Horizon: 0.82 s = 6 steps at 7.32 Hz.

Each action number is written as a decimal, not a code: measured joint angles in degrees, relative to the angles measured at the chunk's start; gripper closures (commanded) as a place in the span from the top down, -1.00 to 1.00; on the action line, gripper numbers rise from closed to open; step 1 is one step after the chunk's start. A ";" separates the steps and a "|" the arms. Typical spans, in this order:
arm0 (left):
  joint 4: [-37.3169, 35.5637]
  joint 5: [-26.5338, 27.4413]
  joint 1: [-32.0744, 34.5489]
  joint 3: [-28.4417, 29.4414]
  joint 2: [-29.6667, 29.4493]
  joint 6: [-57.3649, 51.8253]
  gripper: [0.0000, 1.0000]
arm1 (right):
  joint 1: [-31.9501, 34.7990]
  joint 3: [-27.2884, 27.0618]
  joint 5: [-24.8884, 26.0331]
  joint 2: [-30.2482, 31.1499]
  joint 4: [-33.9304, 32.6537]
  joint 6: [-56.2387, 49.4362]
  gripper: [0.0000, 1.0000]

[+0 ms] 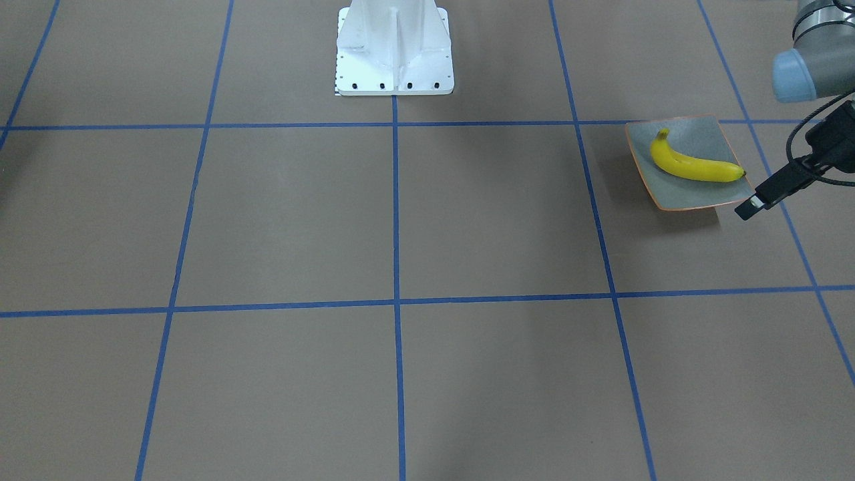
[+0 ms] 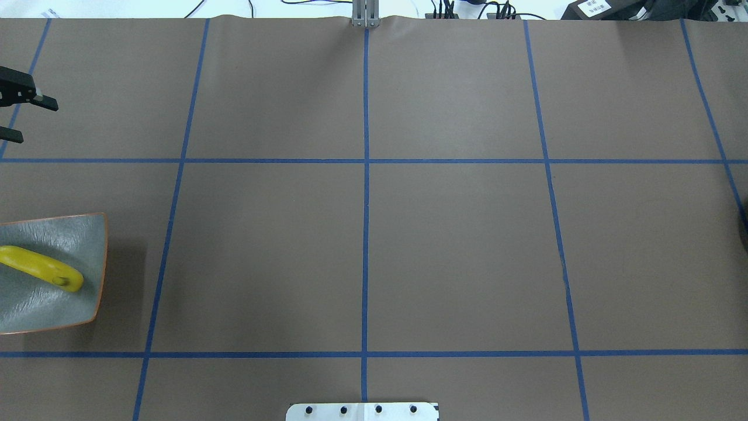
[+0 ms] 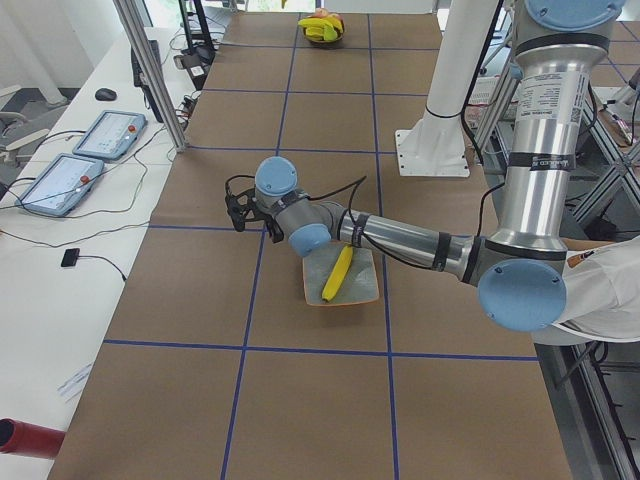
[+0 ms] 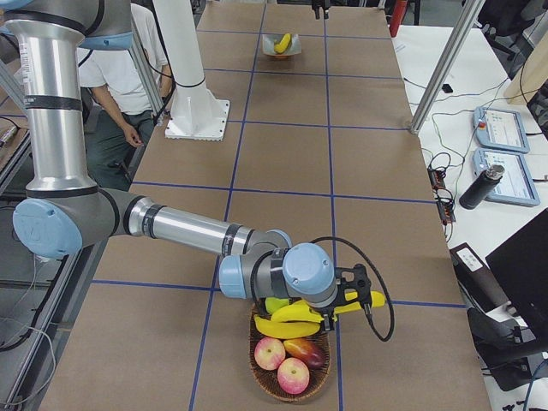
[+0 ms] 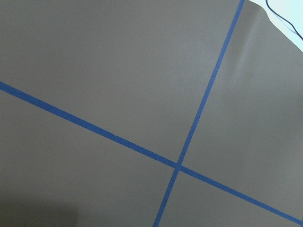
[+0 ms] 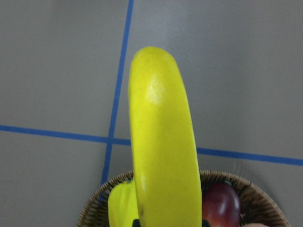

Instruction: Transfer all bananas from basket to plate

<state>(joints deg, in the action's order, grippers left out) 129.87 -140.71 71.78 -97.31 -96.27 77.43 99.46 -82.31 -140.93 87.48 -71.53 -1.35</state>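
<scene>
I am holding one banana (image 6: 163,142) just above the basket (image 6: 94,210).
My right claw (image 4: 360,300) is clenching this banana over the basket's rim, while a second banana (image 4: 287,328) is lying inside the basket with apples (image 4: 293,374). The plate (image 1: 708,133) is sitting well apart from the basket, at the opposite end of the bench (image 1: 467,220), and a third banana (image 1: 695,167) is lying on it. My left claw (image 2: 38,123), also well apart from the basket, is hanging spread and gripping nothing.
</scene>
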 measured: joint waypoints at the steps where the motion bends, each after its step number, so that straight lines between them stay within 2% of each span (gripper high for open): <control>1: -2.28 0.00 -0.06 0.26 -2.53 0.50 0.98 | -4.02 -4.08 -0.28 -0.63 0.11 7.35 -1.00; 3: -4.47 0.00 -0.35 2.09 -8.66 3.98 0.98 | -15.03 -11.99 -1.43 -4.57 0.25 25.84 -1.00; 6: -4.71 0.00 -4.55 6.21 -19.70 13.50 0.99 | -30.23 -15.60 -1.30 -19.36 -0.01 49.92 -1.00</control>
<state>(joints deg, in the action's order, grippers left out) 125.16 -140.71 67.23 -91.09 -115.97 90.93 69.23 -97.91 -142.23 68.12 -71.54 48.57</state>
